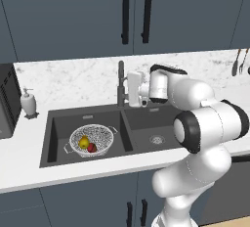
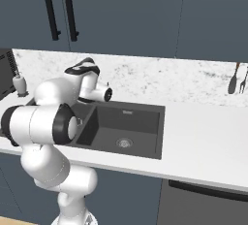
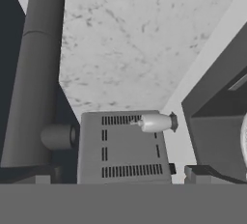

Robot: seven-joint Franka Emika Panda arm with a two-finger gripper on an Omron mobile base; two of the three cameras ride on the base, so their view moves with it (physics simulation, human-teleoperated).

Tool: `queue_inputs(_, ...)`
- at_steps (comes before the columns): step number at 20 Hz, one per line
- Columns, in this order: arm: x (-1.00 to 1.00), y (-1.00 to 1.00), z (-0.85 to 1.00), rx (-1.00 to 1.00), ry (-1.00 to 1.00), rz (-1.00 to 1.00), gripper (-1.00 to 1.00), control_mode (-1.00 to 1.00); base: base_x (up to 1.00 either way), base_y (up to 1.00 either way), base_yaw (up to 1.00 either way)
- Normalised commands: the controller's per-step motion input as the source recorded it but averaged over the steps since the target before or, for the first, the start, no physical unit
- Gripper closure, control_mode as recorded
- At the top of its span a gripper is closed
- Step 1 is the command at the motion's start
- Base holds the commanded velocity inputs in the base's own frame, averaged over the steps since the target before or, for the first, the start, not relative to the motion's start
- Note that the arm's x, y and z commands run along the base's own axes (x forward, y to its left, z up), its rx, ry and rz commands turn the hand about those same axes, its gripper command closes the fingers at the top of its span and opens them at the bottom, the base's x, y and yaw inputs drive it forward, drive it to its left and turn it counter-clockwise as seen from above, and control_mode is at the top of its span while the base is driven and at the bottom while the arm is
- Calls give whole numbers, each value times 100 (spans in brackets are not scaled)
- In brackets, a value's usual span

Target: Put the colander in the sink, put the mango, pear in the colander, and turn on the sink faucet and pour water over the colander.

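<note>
White marble counter (image 1: 73,81), charcoal sink (image 1: 53,123) holding colander (image 1: 93,140); end effector (image 1: 128,93) spread beside faucet (image 1: 120,81).

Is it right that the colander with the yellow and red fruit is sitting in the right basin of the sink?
Not quite. The colander with the pear and mango sits in the left basin of the sink, as the left base view shows.

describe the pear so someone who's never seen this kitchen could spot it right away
Find the dark double-basin sink set in the white counter; in its left basin sits a round wire-mesh colander. Two small fruits lie inside it, touching. The pear is the yellow one on the left, beside the red mango.
</note>
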Motion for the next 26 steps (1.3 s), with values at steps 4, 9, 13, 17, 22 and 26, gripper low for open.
queue_inputs(4,33,0,-4,0,0,-5,-100,-100,0,0,0)
queue_inputs(9,35,-2,-2,0,0,-5,-100,-100,0,0,0)
queue_inputs(13,32,-3,-3,0,0,-5,-100,-100,0,0,0)
queue_inputs(17,33,-7,-1,0,0,-5,-100,-100,0,0,0)
queue_inputs(22,36,-13,0,0,1,-4,-100,-100,0,0,0)
queue_inputs(26,33,-18,0,1,3,-3,-100,-100,0,0,0)
